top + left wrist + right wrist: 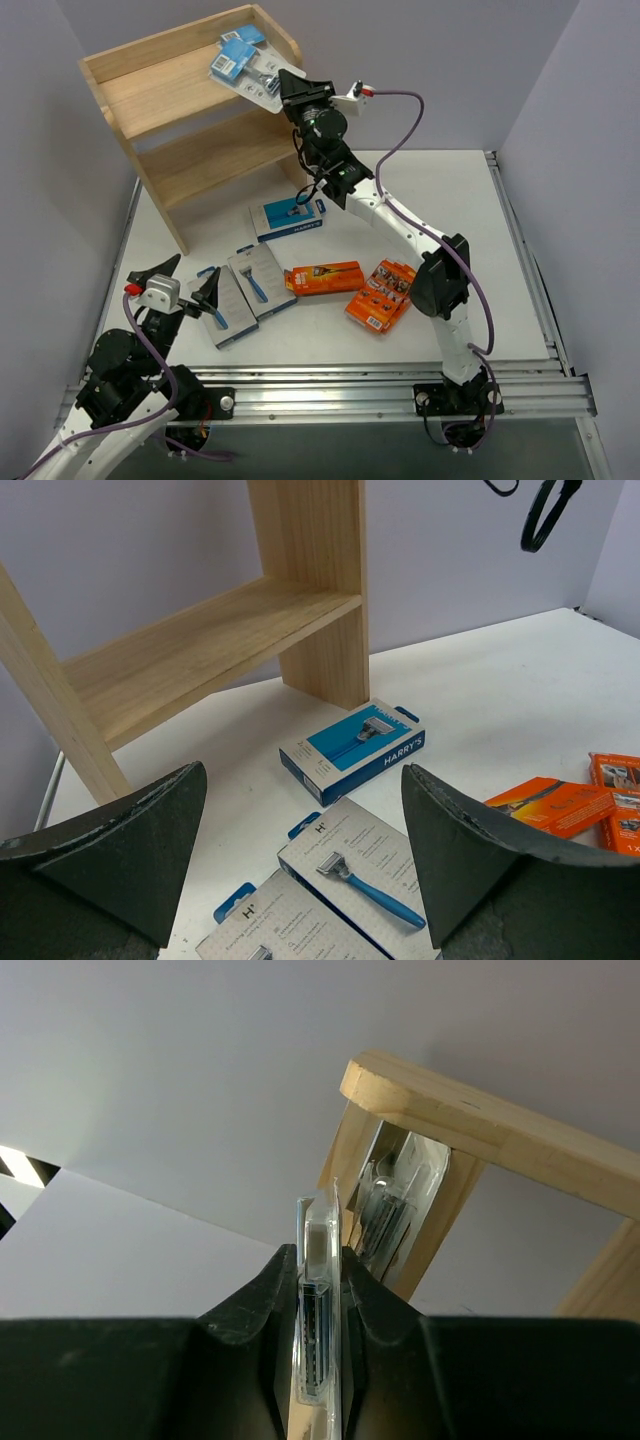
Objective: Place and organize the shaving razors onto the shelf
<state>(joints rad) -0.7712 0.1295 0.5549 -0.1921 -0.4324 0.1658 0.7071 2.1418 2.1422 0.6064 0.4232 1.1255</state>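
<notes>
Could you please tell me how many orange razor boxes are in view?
3: the long orange box lies mid-table; two more orange boxes sit just right of it. None appears hidden.

Pale lilac walls (450, 60) on three sides. White table (480, 230), aluminium rails (350, 395) along its near edge, soft even light.

A robotics lab: grey partition walls (40, 120) are enclosing a white bench (480, 220) edged with aluminium rails (330, 395).

pale wood shelf (190, 160), orange boxes (325, 277), blue-topped blister pack (240, 66)
</notes>
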